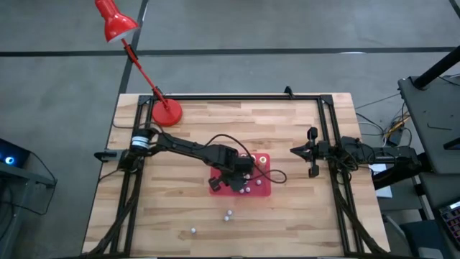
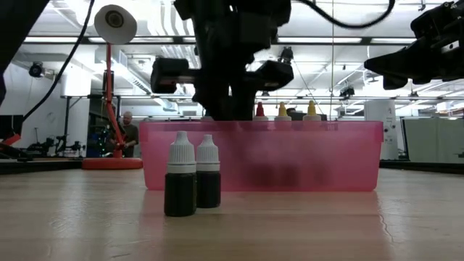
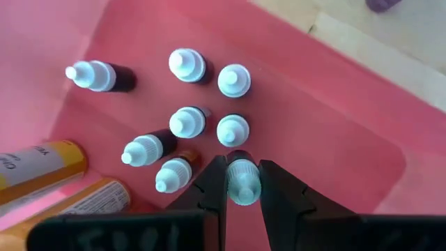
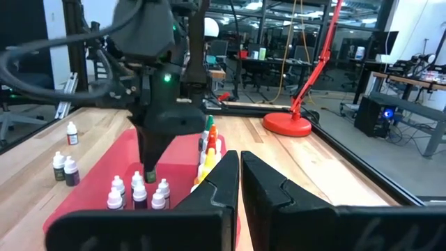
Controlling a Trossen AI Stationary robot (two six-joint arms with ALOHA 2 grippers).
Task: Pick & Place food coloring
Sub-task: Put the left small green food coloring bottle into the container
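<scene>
seven bottles [image 3: 188, 122]: stood in pink tray [image 3: 334, 132]
left gripper [image 3: 243, 185]: clamped on eighth bottle [image 3: 243, 183]
right gripper [image 4: 239, 171]: together, aside

The pink bin [image 2: 304, 156] is translucent. The food coloring bottles [image 3: 188, 122] in it have pale bluish-white caps and dark bodies. Beside them lie two orange bottles [image 3: 42, 164] with white labels. The desk lamp [image 1: 129, 50] is red; the desk [image 1: 302, 216] is light striped wood.

A red desk lamp [image 1: 136, 61] stands on the wooden table [image 1: 302, 216], grey floor [image 1: 251, 25] beyond
</scene>
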